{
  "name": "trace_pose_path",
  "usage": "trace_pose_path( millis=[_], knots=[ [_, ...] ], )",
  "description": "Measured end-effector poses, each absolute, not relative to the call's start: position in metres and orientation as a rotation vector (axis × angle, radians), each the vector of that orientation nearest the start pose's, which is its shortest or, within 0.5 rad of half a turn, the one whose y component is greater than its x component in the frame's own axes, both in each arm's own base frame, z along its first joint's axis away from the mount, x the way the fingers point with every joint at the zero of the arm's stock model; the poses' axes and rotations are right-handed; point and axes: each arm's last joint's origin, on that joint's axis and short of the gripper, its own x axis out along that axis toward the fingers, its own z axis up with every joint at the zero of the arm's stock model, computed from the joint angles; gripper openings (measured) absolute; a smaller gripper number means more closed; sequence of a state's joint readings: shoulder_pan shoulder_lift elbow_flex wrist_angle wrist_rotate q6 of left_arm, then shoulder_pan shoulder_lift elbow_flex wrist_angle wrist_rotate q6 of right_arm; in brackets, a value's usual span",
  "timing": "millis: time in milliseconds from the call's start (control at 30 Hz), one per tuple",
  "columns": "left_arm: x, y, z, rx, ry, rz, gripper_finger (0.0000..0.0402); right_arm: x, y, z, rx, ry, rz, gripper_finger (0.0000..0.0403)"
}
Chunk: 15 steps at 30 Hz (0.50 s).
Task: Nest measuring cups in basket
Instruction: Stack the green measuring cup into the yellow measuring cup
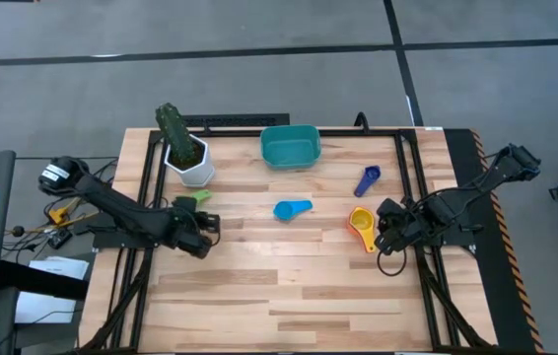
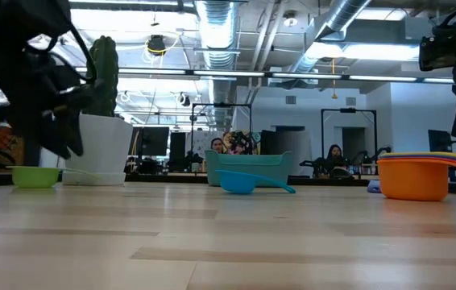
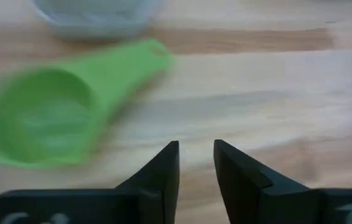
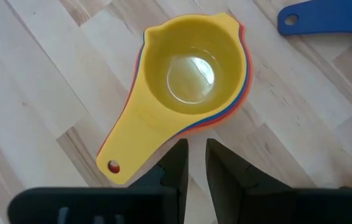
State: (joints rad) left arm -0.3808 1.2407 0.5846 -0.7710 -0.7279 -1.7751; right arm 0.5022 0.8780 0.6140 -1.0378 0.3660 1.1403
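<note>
My left gripper (image 3: 196, 163), fingers nearly together and empty, hovers beside the green measuring cup (image 3: 51, 112) near the table's left edge (teal basket (image 1: 290, 146) at the far edge); I should reopen and straddle the handle.

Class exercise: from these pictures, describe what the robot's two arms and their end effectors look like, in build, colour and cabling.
Both arms are dark, jointed links. The left end effector and the right end effector each have two flat, black, tapered fingers on a black crossbar. A black cable loops beside the right arm. No markings are legible.
</note>
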Motion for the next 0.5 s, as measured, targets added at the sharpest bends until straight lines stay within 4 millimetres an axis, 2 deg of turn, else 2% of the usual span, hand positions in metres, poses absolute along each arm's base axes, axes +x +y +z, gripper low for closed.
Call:
trace_pose_path(
  millis=[167, 300, 400, 500],
  knots=[
    [0.158, -0.036, 0.168, -0.670, 0.733, 1.272, 0.0045, 0.118, 0.053, 0.209, 0.463, 1.049, -0.537, 0.0081],
    [0.158, -0.034, 0.164, -0.674, 0.835, 1.235, 0.0021, 0.118, 0.053, 0.209, 0.465, 1.048, -0.536, 0.0081],
    [0.164, -0.033, 0.162, -0.668, 0.867, 1.170, 0.0019, 0.118, 0.053, 0.209, 0.464, 1.048, -0.536, 0.0081],
    [0.164, -0.029, 0.162, -0.645, 0.887, 1.166, 0.0037, 0.119, 0.053, 0.210, 0.467, 1.045, -0.534, 0.0081]
  ],
)
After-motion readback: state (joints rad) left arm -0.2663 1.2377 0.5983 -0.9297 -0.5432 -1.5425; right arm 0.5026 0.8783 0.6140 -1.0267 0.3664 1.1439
